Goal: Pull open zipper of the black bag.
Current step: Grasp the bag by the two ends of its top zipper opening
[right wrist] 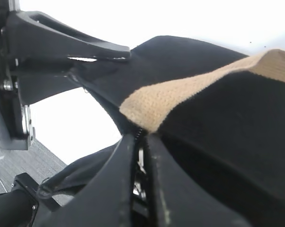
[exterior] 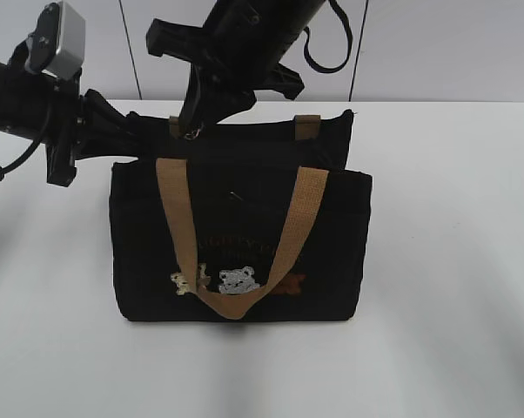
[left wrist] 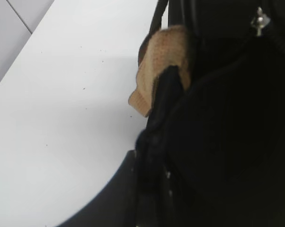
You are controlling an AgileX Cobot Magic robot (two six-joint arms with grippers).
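The black bag (exterior: 245, 261) stands upright mid-table, tan handles hanging down its front. My left gripper (exterior: 127, 131) reaches in from the left and is shut on the bag's top left corner; in the left wrist view the black fabric (left wrist: 154, 123) bunches between its jaws. My right gripper (exterior: 192, 120) comes down from above at the left end of the zipper. In the right wrist view its fingers (right wrist: 141, 139) are closed on the small silvery pull tab (right wrist: 140, 161). The tab also shows in the other views (exterior: 191, 134) (left wrist: 259, 21).
The white table (exterior: 453, 261) spreads out all round the bag, with a pale wall behind it. A tan strap (right wrist: 180, 94) lies just ahead of the right fingers, near the left gripper's finger (right wrist: 85, 45). The rear tan strap (left wrist: 161, 71) folds beside the left jaws.
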